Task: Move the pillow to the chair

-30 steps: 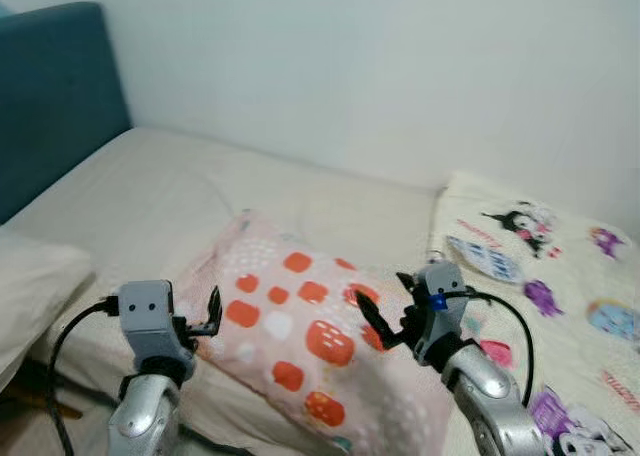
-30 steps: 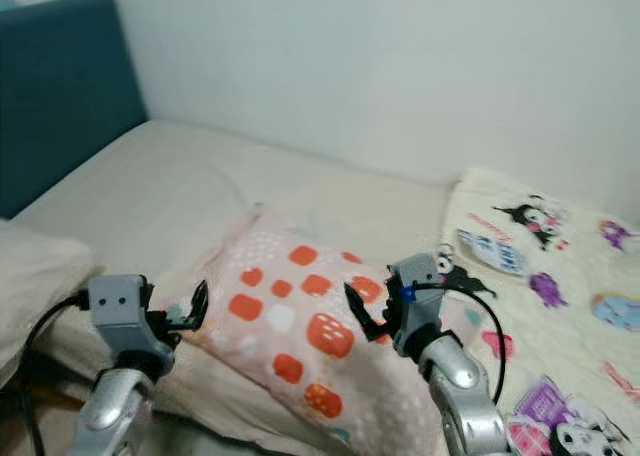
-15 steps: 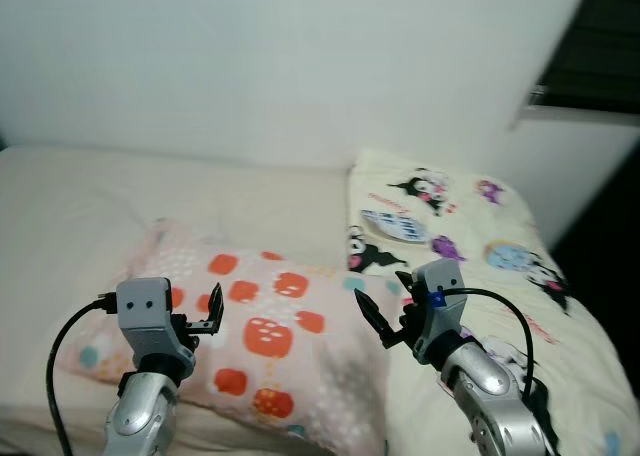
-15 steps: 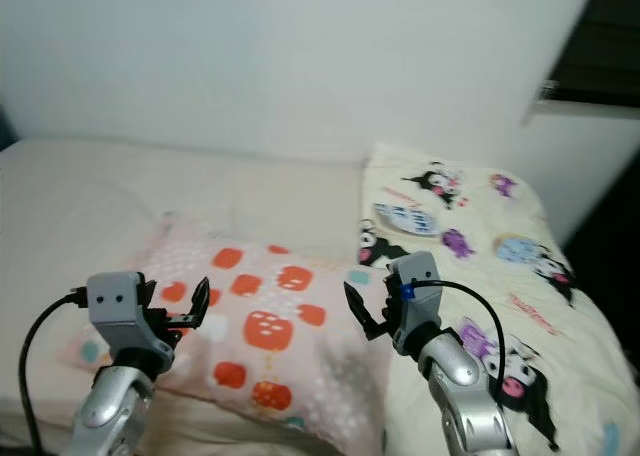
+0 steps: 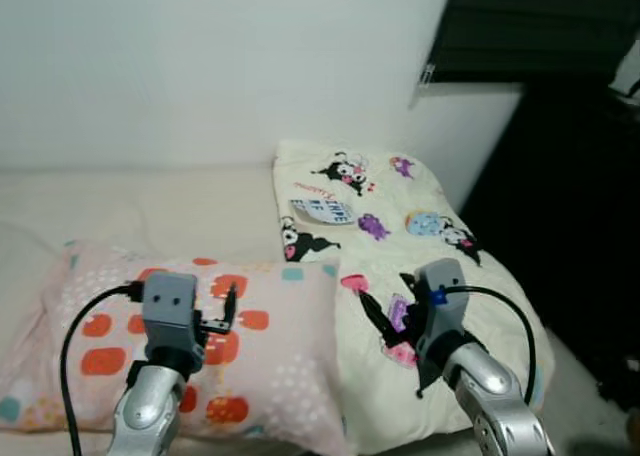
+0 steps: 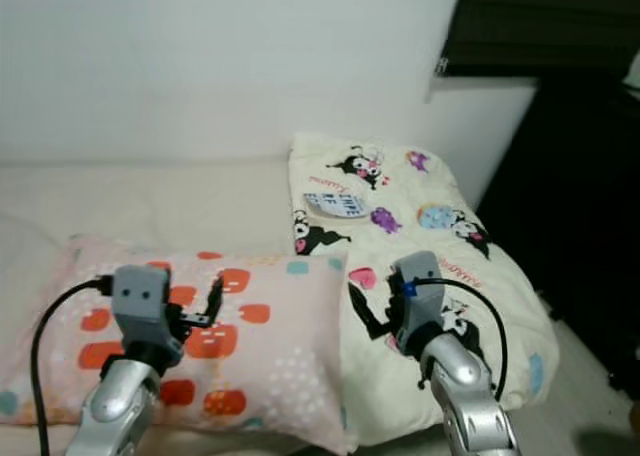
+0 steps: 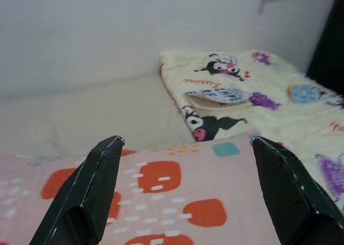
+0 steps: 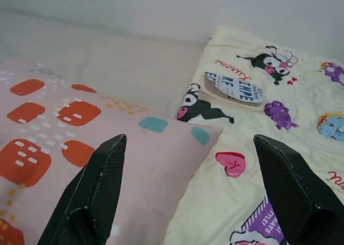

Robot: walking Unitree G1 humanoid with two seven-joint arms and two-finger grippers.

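Two tools up, both spread wide and holding nothing. Left tool [image 5: 222,311] hovers over the pink pillow [image 5: 280,376] with orange patches, which lies flat on the bed [image 5: 150,211]. Right tool [image 5: 385,321] hangs just past the pillow's edge, above the cream cartoon blanket [image 5: 400,206]. Beyond them, a white wall [image 5: 220,66].
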